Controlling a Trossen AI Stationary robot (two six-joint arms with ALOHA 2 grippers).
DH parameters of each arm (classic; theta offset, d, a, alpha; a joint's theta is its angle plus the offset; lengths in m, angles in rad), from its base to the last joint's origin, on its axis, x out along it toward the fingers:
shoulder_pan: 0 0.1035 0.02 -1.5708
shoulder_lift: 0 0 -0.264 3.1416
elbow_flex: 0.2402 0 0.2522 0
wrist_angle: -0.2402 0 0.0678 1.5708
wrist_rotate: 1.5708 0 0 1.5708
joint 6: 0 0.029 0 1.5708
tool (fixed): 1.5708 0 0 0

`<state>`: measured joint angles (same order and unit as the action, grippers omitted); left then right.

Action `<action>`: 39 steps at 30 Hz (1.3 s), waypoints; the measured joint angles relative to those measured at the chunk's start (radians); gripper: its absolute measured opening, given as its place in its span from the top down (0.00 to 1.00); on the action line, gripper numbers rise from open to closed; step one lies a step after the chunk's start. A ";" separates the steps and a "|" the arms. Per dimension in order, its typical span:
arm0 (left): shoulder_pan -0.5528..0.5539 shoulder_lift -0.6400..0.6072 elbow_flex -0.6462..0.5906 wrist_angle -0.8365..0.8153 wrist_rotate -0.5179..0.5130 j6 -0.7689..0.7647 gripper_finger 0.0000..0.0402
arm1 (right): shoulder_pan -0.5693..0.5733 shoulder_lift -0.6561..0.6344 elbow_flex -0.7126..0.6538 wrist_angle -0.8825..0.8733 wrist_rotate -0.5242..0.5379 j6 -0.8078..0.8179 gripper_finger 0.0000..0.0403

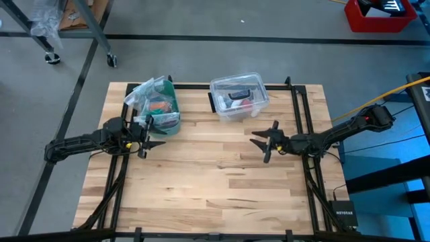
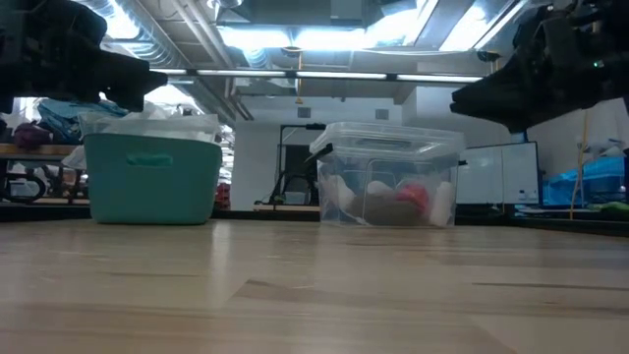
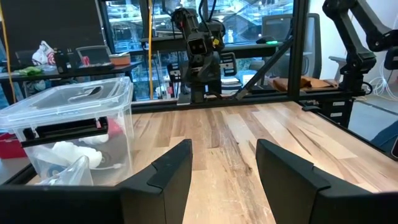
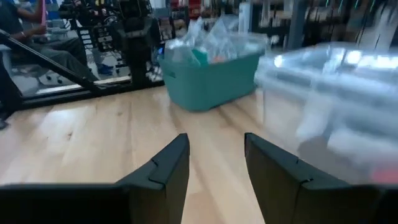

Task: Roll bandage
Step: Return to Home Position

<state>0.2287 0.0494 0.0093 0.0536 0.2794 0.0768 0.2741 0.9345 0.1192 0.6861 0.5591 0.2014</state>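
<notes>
Dark left hand (image 1: 153, 132) partly open, level above the wooden table (image 1: 215, 181), right hand (image 1: 261, 142) equally so, facing it

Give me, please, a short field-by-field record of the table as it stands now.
left gripper: open, empty, raised beside the green bin
right gripper: open, empty, raised near the clear box
green bin: holds a clear plastic bag with contents
bandage: cannot be made out inside the bag
clear box: lid on, items inside, at the table's far side
</notes>
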 joint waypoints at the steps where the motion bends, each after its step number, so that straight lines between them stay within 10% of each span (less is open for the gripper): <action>1: 0.000 0.000 0.000 0.000 0.000 -0.001 0.58 | 0.000 0.000 0.000 0.009 0.002 -0.030 0.61; 12: 0.000 0.000 0.000 0.000 0.000 0.001 0.58 | 0.000 0.000 0.001 0.176 0.018 -0.288 0.61; 20: 0.000 -0.001 0.000 0.000 0.000 0.001 0.58 | -0.014 -0.029 0.001 0.151 -0.251 -0.235 0.61; 39: 0.000 0.000 0.000 0.000 0.000 0.001 0.58 | -0.224 -0.583 0.002 -0.454 -0.597 -0.122 0.61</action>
<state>0.2289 0.0490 0.0090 0.0532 0.2795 0.0780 0.0502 0.3511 0.1207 0.2320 -0.0380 0.0798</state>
